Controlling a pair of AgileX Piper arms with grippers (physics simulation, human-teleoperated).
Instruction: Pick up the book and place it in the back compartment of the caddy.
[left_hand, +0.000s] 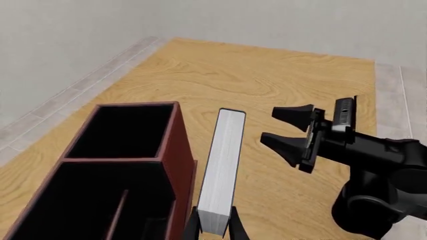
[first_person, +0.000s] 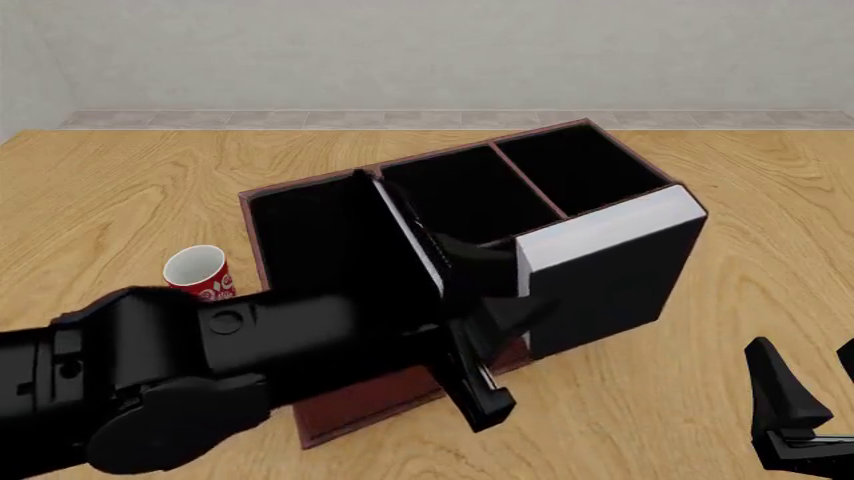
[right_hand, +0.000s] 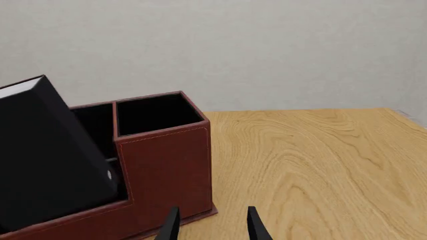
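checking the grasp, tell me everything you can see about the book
The book is a thick hardcover, black covers, white page edges. The left gripper is shut on it, a finger on each cover. It is held tilted beside the caddy, outside the compartments. Whether it touches the caddy wall is unclear.

book (first_person: 617, 270) black, white pages | caddy (right_hand: 167, 160) reddish-brown, black-lined | mug (first_person: 199, 272) red-white

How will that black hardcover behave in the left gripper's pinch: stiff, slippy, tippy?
The book probably stays stiff: thick block, flat boards. The left gripper pinches only one end, so it may pivot. Its smooth-looking black cover may be slippery.
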